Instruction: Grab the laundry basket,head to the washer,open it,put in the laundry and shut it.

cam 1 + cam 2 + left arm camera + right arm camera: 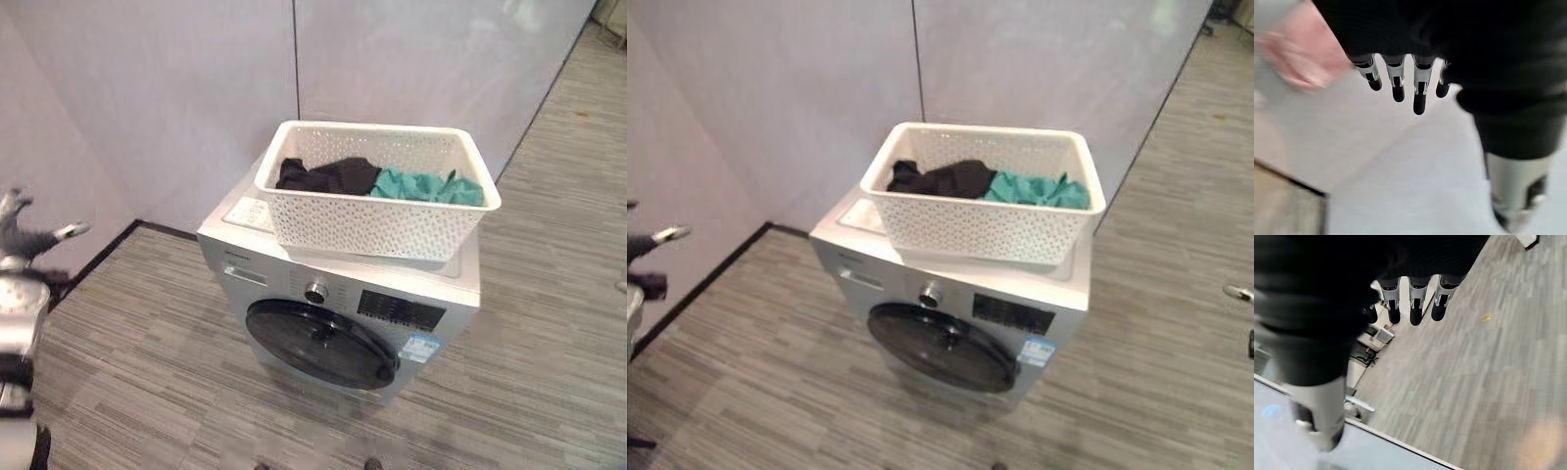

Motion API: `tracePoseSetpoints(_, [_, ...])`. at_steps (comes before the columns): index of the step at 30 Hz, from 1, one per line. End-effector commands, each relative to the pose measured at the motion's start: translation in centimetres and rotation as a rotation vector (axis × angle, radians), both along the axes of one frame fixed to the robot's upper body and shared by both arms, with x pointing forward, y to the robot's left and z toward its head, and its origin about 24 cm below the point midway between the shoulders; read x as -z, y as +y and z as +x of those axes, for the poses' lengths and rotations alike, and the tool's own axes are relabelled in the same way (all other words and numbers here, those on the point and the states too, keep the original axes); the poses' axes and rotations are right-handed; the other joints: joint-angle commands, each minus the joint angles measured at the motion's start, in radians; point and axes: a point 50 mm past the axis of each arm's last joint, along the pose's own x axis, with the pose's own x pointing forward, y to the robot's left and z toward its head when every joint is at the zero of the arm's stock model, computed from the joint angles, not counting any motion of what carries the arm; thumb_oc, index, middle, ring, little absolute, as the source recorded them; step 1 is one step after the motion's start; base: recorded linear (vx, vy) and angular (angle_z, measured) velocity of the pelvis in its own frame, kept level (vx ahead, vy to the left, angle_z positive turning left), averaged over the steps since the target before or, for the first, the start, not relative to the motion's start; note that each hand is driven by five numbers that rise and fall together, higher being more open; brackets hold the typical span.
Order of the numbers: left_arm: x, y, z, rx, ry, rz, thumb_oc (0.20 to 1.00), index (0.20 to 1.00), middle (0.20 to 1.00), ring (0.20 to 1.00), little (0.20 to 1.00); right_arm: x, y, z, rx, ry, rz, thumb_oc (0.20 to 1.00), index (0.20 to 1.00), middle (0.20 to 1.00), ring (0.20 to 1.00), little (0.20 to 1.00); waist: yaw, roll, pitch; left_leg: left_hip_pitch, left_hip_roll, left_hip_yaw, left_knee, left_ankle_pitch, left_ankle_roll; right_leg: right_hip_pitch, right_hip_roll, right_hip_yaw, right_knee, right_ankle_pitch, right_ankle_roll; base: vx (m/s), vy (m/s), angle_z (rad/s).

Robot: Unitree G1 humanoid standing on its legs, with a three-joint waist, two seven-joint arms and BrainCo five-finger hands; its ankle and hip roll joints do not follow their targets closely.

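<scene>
A white perforated laundry basket (377,220) stands on top of a silver front-loading washer (294,279). Black clothes (328,176) lie in its left half and teal clothes (426,186) in its right half. The washer's round dark door (318,341) is closed. My left hand (34,240) hangs in the air far to the washer's left, its fingers (1397,81) straight and holding nothing. My right hand (1238,293) is at the far right, away from the washer, and its fingers (1415,303) are also straight and empty.
Pale grey wall panels (196,88) rise just behind the washer, and a black skirting strip (98,257) runs along the left wall. Grey wood-look floor (147,362) spreads in front of the washer and to its right.
</scene>
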Motion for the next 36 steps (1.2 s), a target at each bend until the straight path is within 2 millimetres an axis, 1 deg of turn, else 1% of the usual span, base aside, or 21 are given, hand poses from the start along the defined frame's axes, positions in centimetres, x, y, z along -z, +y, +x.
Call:
tracePoseSetpoints(1, [-1.1, 0.1, 0.2, -0.036, -0.12, 0.006, 1.0, 1.0, 1.0, 1.0, 1.0, -1.6, 0.9, 1.5, -0.044, -0.125, -0.072, 1.0, 1.0, 1.0, 1.0, 1.0, 0.045, -0.029, 0.017, 0.043, 0.034, 0.009, 0.101, -0.123, -0.006, -0.044, -0.053, -0.046, 0.067, -0.041, 0.048, -0.03, 0.0, 0.0])
tracePoseSetpoints(3, [2.9, -0.4, -2.0, -0.082, -0.099, -0.126, 1.0, 1.0, 1.0, 1.0, 1.0, 1.8, 2.0, -0.2, -0.035, -0.062, -0.014, 1.0, 1.0, 1.0, 1.0, 1.0, 0.047, -0.032, 0.018, 0.041, 0.031, 0.009, 0.103, -0.127, -0.002, -0.045, -0.056, -0.047, 0.066, -0.04, 0.047, 0.0, 0.0, 0.0])
tracePoseSetpoints(4, [5.4, -0.9, -3.1, -0.119, -0.095, -0.219, 1.0, 1.0, 1.0, 1.0, 1.0, 4.0, 3.1, -0.8, -0.038, -0.033, 0.041, 1.0, 1.0, 1.0, 1.0, 1.0, 0.05, -0.032, 0.024, 0.044, 0.03, 0.007, 0.104, -0.134, 0.0, -0.042, -0.057, -0.048, 0.066, -0.043, 0.047, 0.0, 0.0, 0.0])
tracePoseSetpoints(5, [5.4, -0.9, -3.3, -0.121, -0.093, -0.219, 1.0, 1.0, 1.0, 1.0, 1.0, 4.0, 3.1, -0.8, -0.04, -0.031, 0.041, 1.0, 1.0, 1.0, 1.0, 1.0, 0.049, -0.033, 0.02, 0.04, 0.029, 0.008, 0.104, -0.129, 0.0, -0.046, -0.058, -0.047, 0.065, -0.039, 0.046, 0.0, 0.0, 0.0])
tracePoseSetpoints(6, [8.0, -1.5, -4.5, -0.158, -0.068, -0.315, 1.0, 1.0, 1.0, 1.0, 1.0, 5.9, 4.3, -1.3, -0.048, -0.015, 0.103, 1.0, 1.0, 1.0, 1.0, 1.0, 0.05, -0.034, 0.026, 0.043, 0.029, 0.009, 0.104, -0.134, 0.002, -0.043, -0.059, -0.048, 0.064, -0.041, 0.047, 0.0, 0.0, 0.0])
tracePoseSetpoints(7, [9.2, -1.6, -5.4, -0.185, -0.051, -0.353, 1.0, 1.0, 1.0, 1.0, 1.0, 7.2, 5.1, -1.7, -0.051, -0.006, 0.147, 1.0, 1.0, 1.0, 1.0, 1.0, 0.05, -0.036, 0.024, 0.039, 0.026, 0.01, 0.102, -0.128, 0.003, -0.047, -0.061, -0.048, 0.062, -0.035, 0.045, 0.0, 0.0, 0.0])
tracePoseSetpoints(8, [11.4, -2.3, -6.6, -0.222, -0.011, -0.426, 1.0, 1.0, 1.0, 1.0, 1.0, 9.1, 6.4, -2.4, -0.054, 0.022, 0.207, 1.0, 1.0, 1.0, 1.0, 1.0, 0.05, -0.04, 0.025, 0.039, 0.024, 0.01, 0.1, -0.127, 0.005, -0.047, -0.062, -0.049, 0.059, -0.033, 0.044, -0.05, -0.011, 0.0])
tracePoseSetpoints(9, [15.2, -3.9, -8.6, -0.269, 0.104, -0.531, 1.0, 1.0, 1.0, 1.0, 1.0, 11.9, 8.3, -3.4, -0.057, 0.083, 0.291, 1.0, 1.0, 1.0, 1.0, 1.0, 0.053, -0.045, 0.027, 0.035, 0.022, 0.01, 0.1, -0.124, 0.006, -0.05, -0.063, -0.048, 0.058, -0.03, 0.042, -0.04, -0.011, 0.0])
tracePoseSetpoints(12, [20.0, -7.1, -11.0, -0.312, 0.282, -0.677, 1.0, 1.0, 1.0, 1.0, 1.0, 16.0, 11.4, -4.5, -0.051, 0.178, 0.439, 1.0, 1.0, 1.0, 1.0, 1.0, 0.057, -0.051, 0.031, 0.03, 0.02, 0.007, 0.098, -0.12, 0.007, -0.052, -0.064, -0.048, 0.056, -0.029, 0.039, -0.03, -0.009, 0.01])
tracePoseSetpoints(13, [21.5, -8.8, -11.7, -0.307, 0.358, -0.723, 1.0, 1.0, 1.0, 1.0, 1.0, 17.5, 12.7, -5.0, -0.046, 0.223, 0.492, 1.0, 1.0, 1.0, 1.0, 1.0, 0.058, -0.051, 0.034, 0.033, 0.022, 0.006, 0.099, -0.123, 0.006, -0.048, -0.063, -0.049, 0.056, -0.031, 0.039, -0.02, -0.015, 0.04])
tracePoseSetpoints(14, [22.4, -9.7, -12.2, -0.292, 0.417, -0.733, 1.0, 1.0, 1.0, 1.0, 1.0, 18.5, 13.6, -5.5, -0.046, 0.258, 0.525, 1.0, 1.0, 1.0, 1.0, 1.0, 0.059, -0.054, 0.032, 0.027, 0.02, 0.005, 0.097, -0.117, 0.006, -0.054, -0.064, -0.049, 0.055, -0.028, 0.037, -0.03, -0.037, 0.03])
tracePoseSetpoints(15, [24.7, -12.7, -14.0, -0.302, 0.564, -0.806, 1.0, 1.0, 1.0, 1.0, 1.0, 20.8, 16.3, -5.9, -0.056, 0.355, 0.598, 1.0, 1.0, 1.0, 1.0, 1.0, 0.065, -0.059, 0.03, 0.028, 0.021, 0.002, 0.094, -0.115, 0.006, -0.053, -0.062, -0.049, 0.052, -0.027, 0.036, -0.03, -0.045, 0.04])
tracePoseSetpoints(18, [26.2, -14.8, -16.2, -0.293, 0.72, -0.838, 1.0, 1.0, 1.0, 1.0, 1.0, 21.9, 18.6, -5.7, -0.094, 0.407, 0.652, 1.0, 1.0, 1.0, 1.0, 1.0, 0.072, -0.065, 0.023, 0.036, 0.022, 0.009, 0.087, -0.114, 0.007, -0.049, -0.062, -0.046, 0.044, -0.024, 0.036, 0.0, -0.027, 0.0])
tracePoseSetpoints(21, [26.7, -15.7, -17.5, -0.27, 0.81, -0.834, 1.0, 1.0, 1.0, 1.0, 1.0, 22.3, 19.8, -5.6, -0.135, 0.433, 0.659, 1.0, 1.0, 1.0, 1.0, 1.0, 0.075, -0.068, 0.012, 0.047, 0.023, 0.018, 0.078, -0.114, 0.007, -0.043, -0.062, -0.046, 0.038, -0.02, 0.038, 0.0, 0.0, 0.0])
tracePoseSetpoints(27, [26.7, -16.3, -16.5, -0.187, 0.816, -0.818, 1.0, 1.0, 1.0, 1.0, 1.0, 22.8, 20.3, -6.1, -0.183, 0.538, 0.603, 1.0, 1.0, 1.0, 1.0, 1.0, 0.086, -0.065, 0.005, 0.049, 0.022, 0.019, 0.073, -0.112, 0.008, -0.045, -0.065, -0.054, 0.036, -0.015, 0.04, 0.0, -0.002, -0.01])
tracePoseSetpoints(28, [26.7, -16.4, -16.2, -0.166, 0.818, -0.803, 1.0, 1.0, 1.0, 1.0, 1.0, 23.4, 20.4, -7.2, -0.194, 0.624, 0.574, 1.0, 1.0, 1.0, 1.0, 1.0, 0.092, -0.064, 0.003, 0.048, 0.021, 0.015, 0.072, -0.111, 0.009, -0.041, -0.067, -0.06, 0.034, -0.016, 0.041, 0.0, 0.0, 0.0])
tracePoseSetpoints(30, [26.7, -16.4, -16.1, -0.154, 0.819, -0.794, 1.0, 1.0, 1.0, 1.0, 1.0, 23.6, 20.5, -7.6, -0.198, 0.653, 0.57, 1.0, 1.0, 1.0, 1.0, 1.0, 0.093, -0.064, 0.003, 0.048, 0.02, 0.013, 0.071, -0.111, 0.009, -0.04, -0.067, -0.062, 0.034, -0.016, 0.041, 0.0, 0.0, 0.0])
tracePoseSetpoints(31, [26.6, -16.5, -15.9, -0.131, 0.826, -0.779, 1.0, 1.0, 1.0, 1.0, 1.0, 24.1, 20.6, -8.7, -0.184, 0.709, 0.575, 1.0, 1.0, 1.0, 1.0, 1.0, 0.095, -0.062, 0.001, 0.048, 0.019, 0.01, 0.07, -0.11, 0.009, -0.037, -0.068, -0.068, 0.034, -0.016, 0.041, 0.0, 0.005, 0.03])
tracePoseSetpoints(34, [26.7, -16.6, -15.9, -0.121, 0.83, -0.779, 1.0, 1.0, 1.0, 1.0, 1.0, 24.6, 20.7, -10.0, -0.126, 0.728, 0.615, 1.0, 1.0, 1.0, 1.0, 1.0, 0.093, -0.059, 0.001, 0.049, 0.017, 0.008, 0.069, -0.11, 0.01, -0.034, -0.071, -0.071, 0.035, -0.017, 0.043, 0.0, 0.013, 0.04])
tracePoseSetpoints(35, [26.7, -16.7, -15.9, -0.117, 0.828, -0.78, 1.0, 1.0, 1.0, 1.0, 1.0, 24.7, 20.6, -10.5, -0.094, 0.73, 0.63, 0.853, 0.853, 0.853, 0.853, 0.853, 0.093, -0.058, 0.001, 0.049, 0.016, 0.008, 0.069, -0.111, 0.01, -0.033, -0.072, -0.072, 0.036, -0.017, 0.043, 0.0, 0.0, 0.0])
tracePoseSetpoints(36, [26.7, -16.8, -15.9, -0.116, 0.83, -0.78, 1.0, 1.0, 1.0, 1.0, 1.0, 24.8, 20.5, -10.9, -0.073, 0.736, 0.642, 0.605, 0.605, 0.605, 0.605, 0.605, 0.091, -0.056, 0.001, 0.05, 0.016, 0.008, 0.069, -0.111, 0.011, -0.033, -0.073, -0.071, 0.037, -0.017, 0.043, 0.0, 0.0, 0.0])
